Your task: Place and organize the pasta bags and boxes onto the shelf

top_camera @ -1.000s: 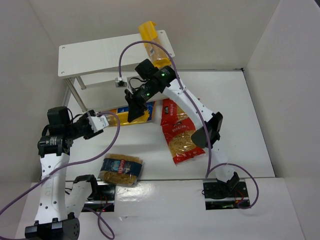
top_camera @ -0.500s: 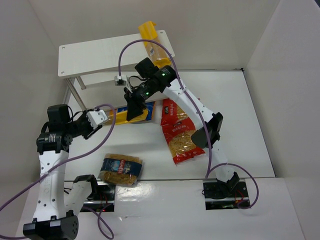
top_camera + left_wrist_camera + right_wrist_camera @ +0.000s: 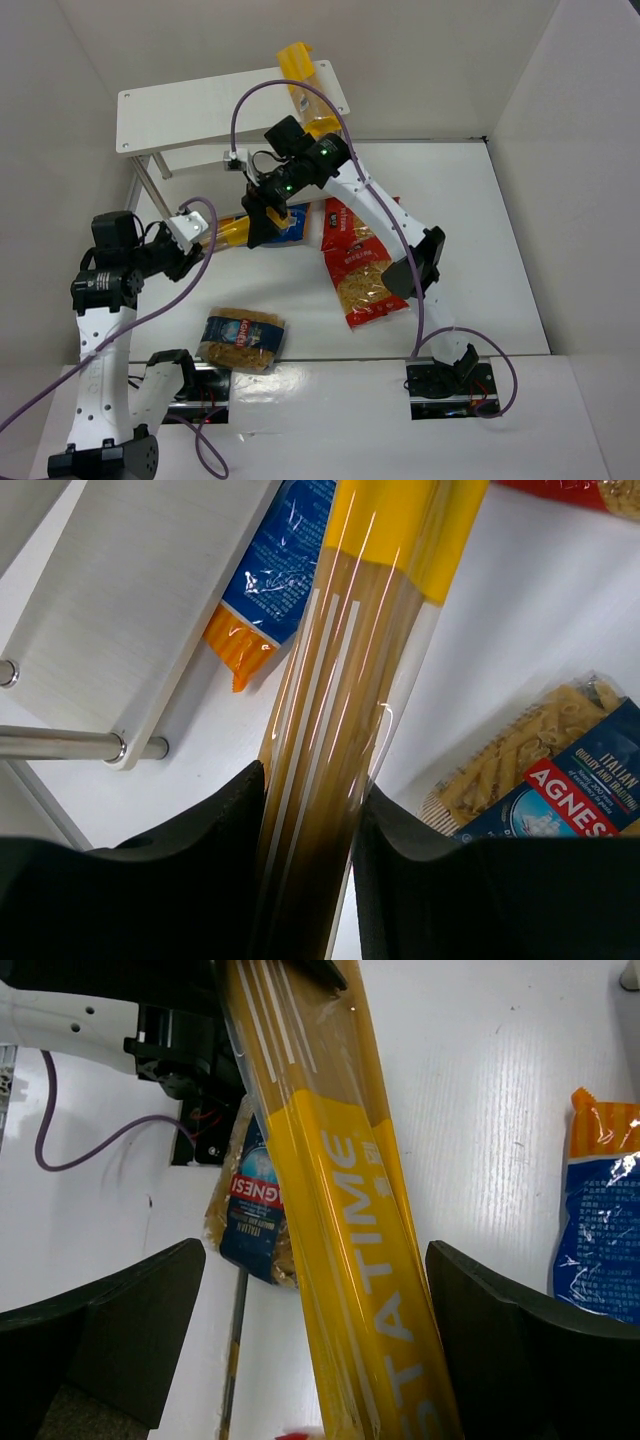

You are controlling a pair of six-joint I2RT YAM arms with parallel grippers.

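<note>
A long yellow spaghetti pack [image 3: 240, 230] [image 3: 345, 680] [image 3: 350, 1210] lies slanted in front of the white shelf [image 3: 200, 105]. My left gripper [image 3: 205, 230] [image 3: 305, 820] is shut on its windowed end. My right gripper [image 3: 255, 222] [image 3: 315, 1330] hovers over its yellow middle, jaws wide apart and not touching it. A blue yellow-edged bag [image 3: 288, 226] [image 3: 285, 550] [image 3: 600, 1230] lies beside the pack. Two red bags [image 3: 358, 270] lie to the right on the table. A clear blue-labelled bag [image 3: 242, 340] [image 3: 560, 780] [image 3: 255, 1220] lies near the front. Another yellow pack [image 3: 305, 85] rests on the shelf's right end.
The shelf's lower board [image 3: 120, 610] and a thin metal leg [image 3: 60, 745] are close to the left of my left gripper. White walls enclose the table on the left, back and right. Purple cables [image 3: 235, 120] loop above both arms.
My right gripper has opened and let go of the spaghetti pack. My left gripper has closed on the pack's end.
</note>
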